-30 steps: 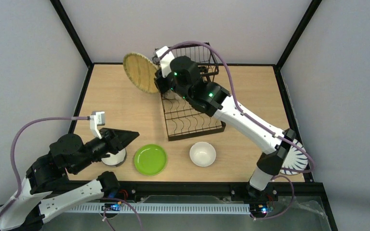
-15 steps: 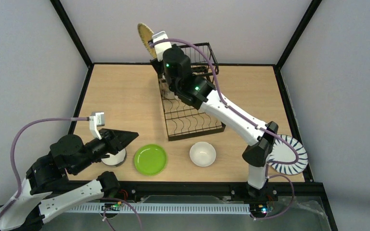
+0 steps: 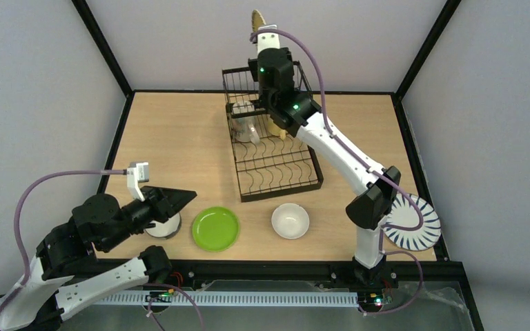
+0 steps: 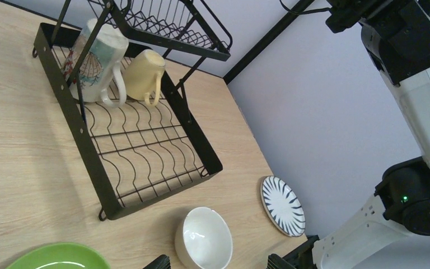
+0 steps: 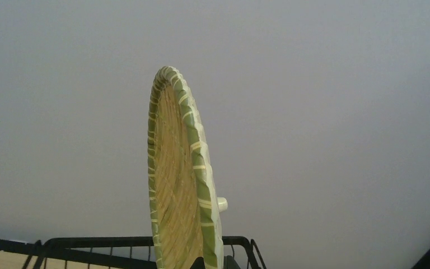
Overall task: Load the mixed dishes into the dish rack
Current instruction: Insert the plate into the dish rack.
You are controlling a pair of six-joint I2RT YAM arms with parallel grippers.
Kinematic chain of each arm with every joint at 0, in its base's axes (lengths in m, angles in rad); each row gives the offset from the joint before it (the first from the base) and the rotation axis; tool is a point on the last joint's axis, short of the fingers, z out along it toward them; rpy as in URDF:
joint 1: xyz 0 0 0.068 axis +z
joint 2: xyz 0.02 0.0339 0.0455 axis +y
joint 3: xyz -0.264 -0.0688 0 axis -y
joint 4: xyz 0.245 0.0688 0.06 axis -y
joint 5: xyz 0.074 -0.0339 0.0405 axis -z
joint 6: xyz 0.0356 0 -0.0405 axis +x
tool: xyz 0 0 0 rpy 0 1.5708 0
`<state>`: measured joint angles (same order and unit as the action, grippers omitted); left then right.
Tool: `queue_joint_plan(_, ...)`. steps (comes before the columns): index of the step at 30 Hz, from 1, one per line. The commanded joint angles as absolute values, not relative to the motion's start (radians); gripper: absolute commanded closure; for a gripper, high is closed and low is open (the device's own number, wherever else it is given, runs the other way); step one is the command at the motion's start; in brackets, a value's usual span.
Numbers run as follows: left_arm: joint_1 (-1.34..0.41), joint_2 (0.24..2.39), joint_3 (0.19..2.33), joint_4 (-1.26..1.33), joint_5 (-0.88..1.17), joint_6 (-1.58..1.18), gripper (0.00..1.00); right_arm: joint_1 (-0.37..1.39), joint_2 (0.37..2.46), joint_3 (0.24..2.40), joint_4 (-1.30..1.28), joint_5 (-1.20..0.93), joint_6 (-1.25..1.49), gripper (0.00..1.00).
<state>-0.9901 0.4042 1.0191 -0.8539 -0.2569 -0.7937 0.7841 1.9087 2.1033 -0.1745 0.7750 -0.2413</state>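
I see a pale wood table [image 3: 179, 141], grey walls [image 3: 41, 76] and black frame posts [image 3: 100, 43]. My right gripper [image 5: 213, 264] pinches the woven bamboo plate [image 5: 182, 185] upright; my left gripper [image 3: 183, 196] is spread wide.

The bamboo plate [image 5: 180, 196] is cropped at bottom.

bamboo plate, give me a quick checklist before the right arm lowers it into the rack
1. Grip: right gripper shut on woven bamboo plate at its rim: ok.
2. Plate standing on edge: ok.
3. Plate lined up with a slot of the dish rack: cannot tell.
4. Its lower slots free: ok; patterned mug and pale yellow mug sit at the far end only.
5. Clearance: left gripper open, far from rack: ok.
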Motion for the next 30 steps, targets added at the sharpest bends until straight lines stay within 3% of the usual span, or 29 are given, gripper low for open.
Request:
queue_joint_plan(1, -0.992, 0.394, 1.006, -0.889, -0.273, -0.799, 0.01, 0.774, 1.932, 2.150, -0.208, 0.806, -0.144, 1.00)
queue_joint_plan(30, -0.992, 0.386, 1.022, -0.938, -0.284, -0.796, 0.01, 0.764, 1.988, 2.043, -0.303, 0.828, 0.054, 1.00)
